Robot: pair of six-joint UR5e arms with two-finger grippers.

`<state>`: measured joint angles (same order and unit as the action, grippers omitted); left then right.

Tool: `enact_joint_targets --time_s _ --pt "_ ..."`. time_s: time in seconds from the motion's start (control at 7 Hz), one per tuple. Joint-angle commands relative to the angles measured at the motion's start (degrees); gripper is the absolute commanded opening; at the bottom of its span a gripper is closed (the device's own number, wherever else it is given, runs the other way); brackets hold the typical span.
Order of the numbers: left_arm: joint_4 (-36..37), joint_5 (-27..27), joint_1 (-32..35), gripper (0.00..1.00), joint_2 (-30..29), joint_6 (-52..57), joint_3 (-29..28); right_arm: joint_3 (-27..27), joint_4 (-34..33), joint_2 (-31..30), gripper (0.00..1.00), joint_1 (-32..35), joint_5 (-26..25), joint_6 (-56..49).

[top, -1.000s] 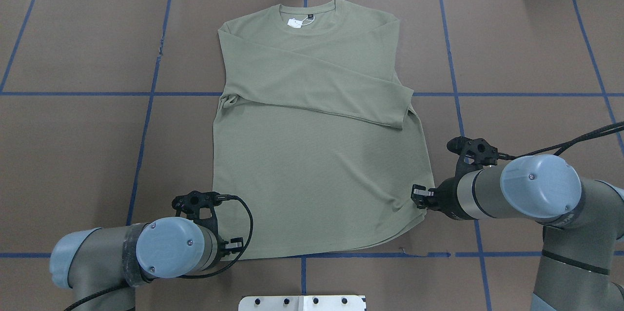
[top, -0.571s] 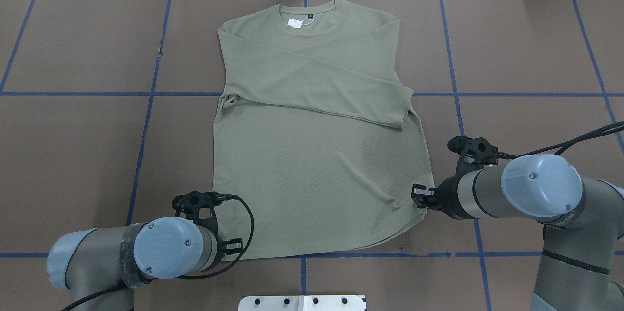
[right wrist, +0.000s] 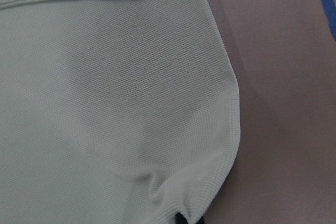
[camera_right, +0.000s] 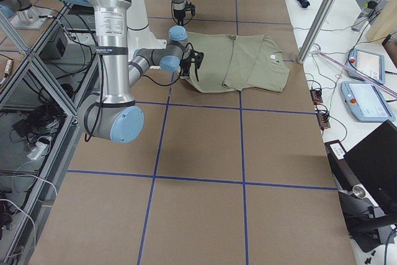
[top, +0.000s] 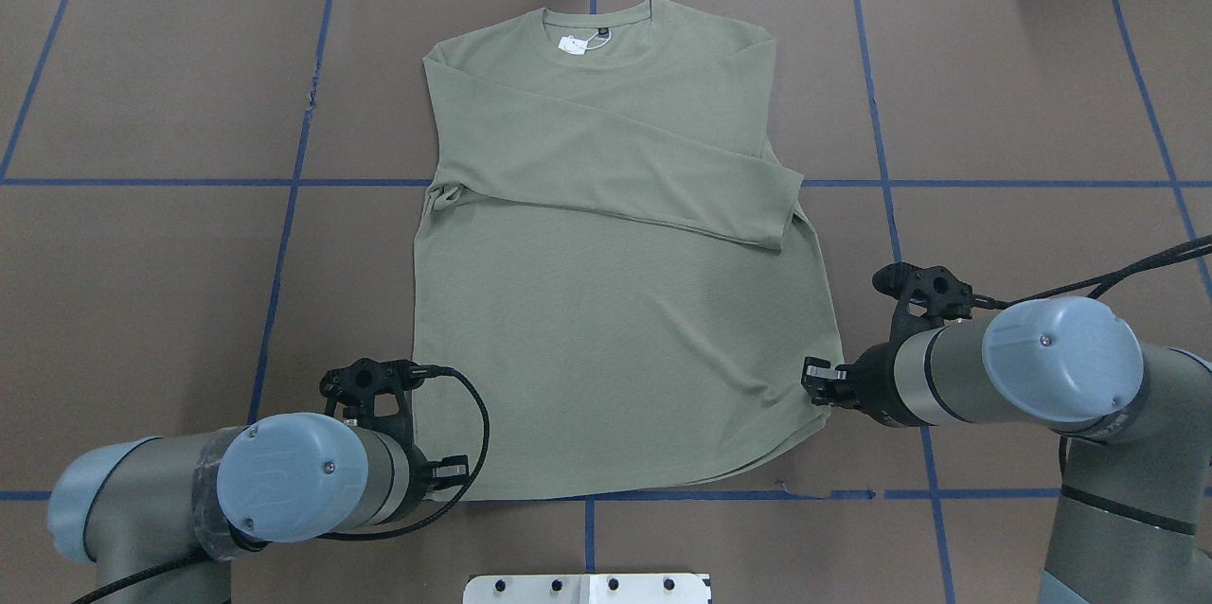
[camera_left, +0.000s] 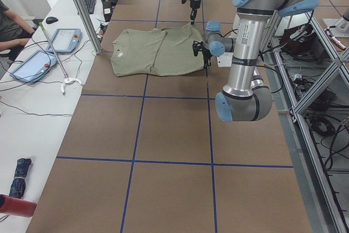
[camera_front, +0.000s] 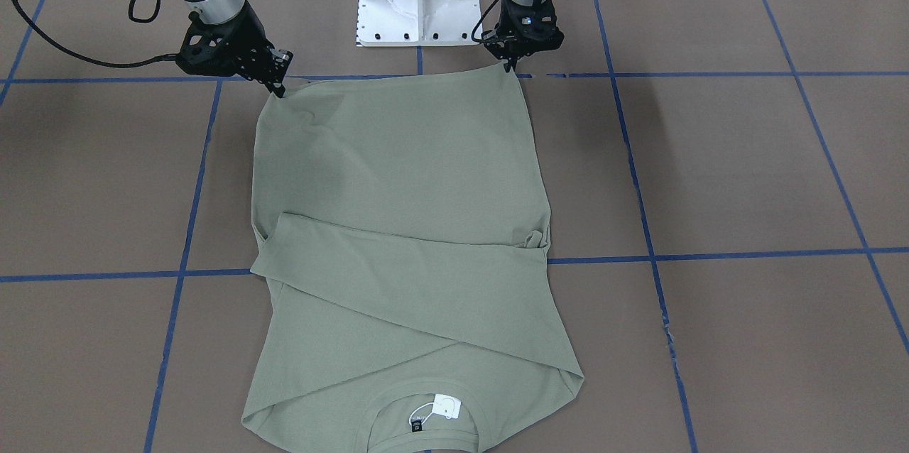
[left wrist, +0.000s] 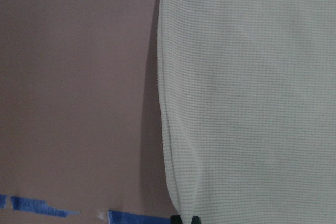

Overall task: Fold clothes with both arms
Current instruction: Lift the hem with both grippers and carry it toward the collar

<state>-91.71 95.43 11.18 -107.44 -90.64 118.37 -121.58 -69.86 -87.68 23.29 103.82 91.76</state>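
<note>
1. Olive-green shirt point(top: 615, 301) lies flat on the brown table point(top: 142, 301), its collar away from the robot. The sleeves are folded across the chest and a white hang tag point(top: 573, 44) sits at the neck.
2. Left arm point(top: 284, 481) reaches in low with its wrist pointing down. The left gripper point(camera_front: 510, 69) has its tips pressed together on one corner of the hem.
3. Right arm point(top: 1004, 377) mirrors that pose. The right gripper point(camera_front: 278, 89) pinches the opposite hem corner, and the cloth puckers at its tips.
</note>
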Motion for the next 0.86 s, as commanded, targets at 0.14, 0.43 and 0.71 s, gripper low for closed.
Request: enact_joint_targets --time_s 0.14,0.43,0.71 --pt "0.48 0.45 0.16 0.0 2.14 0.38 5.27 -6.02 -1.51 -6.25 0.0 0.18 3.99 0.53" --pt "5.9 2.81 0.16 0.0 3.02 0.38 13.25 -8.4 -1.51 -7.77 0.0 -1.04 7.43 0.53" --pt "6.98 5.01 -0.63 0.0 2.85 0.03 17.49 -12.77 -1.6 -11.09 0.0 -2.98 12.44 0.53"
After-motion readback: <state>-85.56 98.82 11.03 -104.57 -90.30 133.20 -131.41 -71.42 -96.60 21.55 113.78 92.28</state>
